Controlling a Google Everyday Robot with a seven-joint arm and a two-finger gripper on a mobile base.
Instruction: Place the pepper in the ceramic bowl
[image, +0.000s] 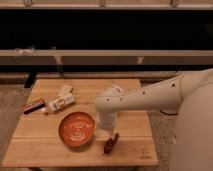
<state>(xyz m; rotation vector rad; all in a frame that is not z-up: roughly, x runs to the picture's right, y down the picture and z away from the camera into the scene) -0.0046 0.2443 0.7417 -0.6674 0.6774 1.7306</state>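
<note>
The pepper (111, 144) is small, dark red-brown and tapered. It lies on the wooden table near the front edge, just right of the ceramic bowl (76, 128). The bowl is round, glossy orange-brown, with pale ring marks in its centre, and nothing is in it. My gripper (112, 133) hangs from the white arm that reaches in from the right. It is directly above the pepper, close to its upper end, beside the bowl's right rim. It does not touch the pepper.
A brown-and-black bar (34, 105) and a white bottle-like object (60, 102) lie at the table's (135, 150) back left. The white arm (150, 100) spans the right half of the table. A dark shelf wall stands behind.
</note>
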